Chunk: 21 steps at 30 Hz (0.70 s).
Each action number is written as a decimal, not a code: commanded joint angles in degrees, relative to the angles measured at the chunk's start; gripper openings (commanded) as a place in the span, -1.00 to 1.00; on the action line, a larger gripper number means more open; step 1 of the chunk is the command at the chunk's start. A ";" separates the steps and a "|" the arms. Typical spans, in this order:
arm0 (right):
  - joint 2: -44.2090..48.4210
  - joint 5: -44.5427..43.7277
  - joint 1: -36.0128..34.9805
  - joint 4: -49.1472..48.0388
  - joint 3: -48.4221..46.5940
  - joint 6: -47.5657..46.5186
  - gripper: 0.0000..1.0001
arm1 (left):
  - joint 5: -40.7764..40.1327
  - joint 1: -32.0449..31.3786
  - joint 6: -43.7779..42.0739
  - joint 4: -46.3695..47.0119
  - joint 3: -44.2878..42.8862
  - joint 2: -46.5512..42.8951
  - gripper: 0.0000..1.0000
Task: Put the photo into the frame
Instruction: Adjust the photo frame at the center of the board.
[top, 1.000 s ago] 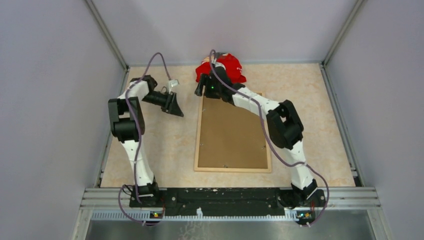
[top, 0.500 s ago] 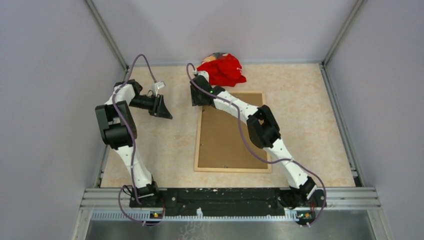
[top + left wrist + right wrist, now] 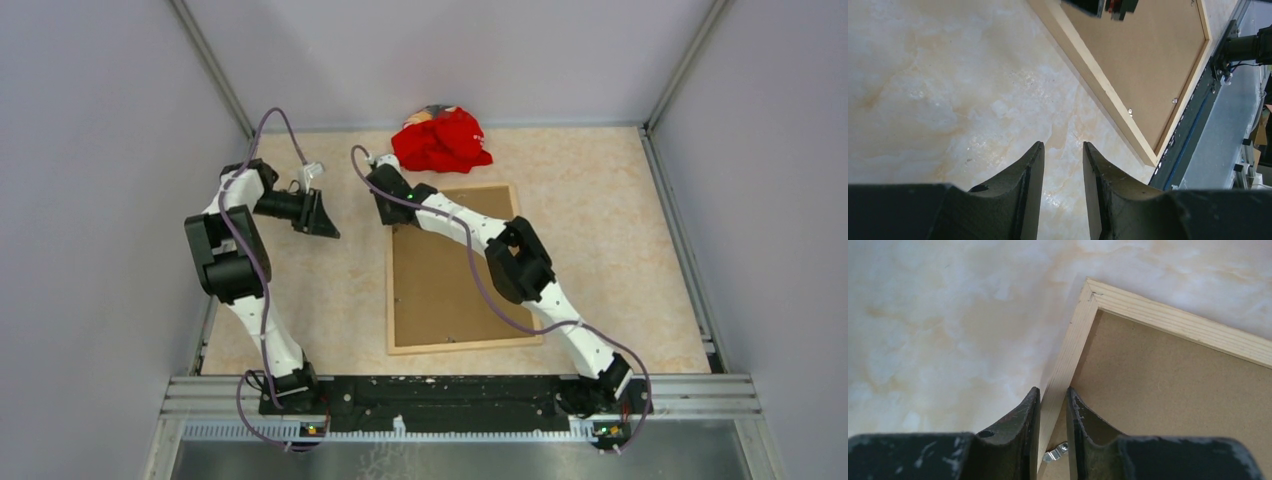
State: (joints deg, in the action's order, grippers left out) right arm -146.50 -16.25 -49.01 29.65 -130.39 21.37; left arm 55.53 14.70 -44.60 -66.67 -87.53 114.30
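1. The frame (image 3: 460,345) lies flat on the table (image 3: 600,230), a little askew, with its brown backing board (image 3: 440,290) facing up.
2. The right arm stretches across the board to the frame's far-left corner. The right gripper (image 3: 383,208) is there.
3. From the right wrist, the right gripper (image 3: 1053,392) is clamped on the frame's (image 3: 1168,322) left rail just below that corner. One finger is outside on the table side and one is inside over the board (image 3: 1173,405).
4. A small metal clip (image 3: 1055,454) shows between those fingers, low down by the rail.
5. The left gripper (image 3: 322,215) hangs over bare table, left of the frame and apart from it.
6. From its own wrist, the left gripper (image 3: 1063,147) has a narrow gap between its fingers and holds nothing.
7. A crumpled red cloth (image 3: 443,140) sits at the far edge, just beyond the frame's top rail.
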 commanded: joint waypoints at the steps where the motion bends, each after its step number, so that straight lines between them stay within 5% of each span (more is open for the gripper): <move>1: 3.46 10.79 -3.68 -1.89 4.58 -7.63 -0.85 | 0.17 0.80 -0.62 -0.73 0.11 -4.02 -0.19; 11: 16.51 35.21 -9.39 -2.92 21.16 -28.10 -1.00 | -1.25 2.12 9.39 7.57 0.41 -4.60 -0.21; 21: 21.11 38.98 -12.66 2.24 30.80 -36.78 -0.92 | 0.35 -0.51 10.46 8.93 1.25 -3.16 -0.20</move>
State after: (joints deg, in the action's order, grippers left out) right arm -129.38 17.43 -61.36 28.77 -102.69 -9.61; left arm 54.28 15.92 -34.70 -59.68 -87.50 112.42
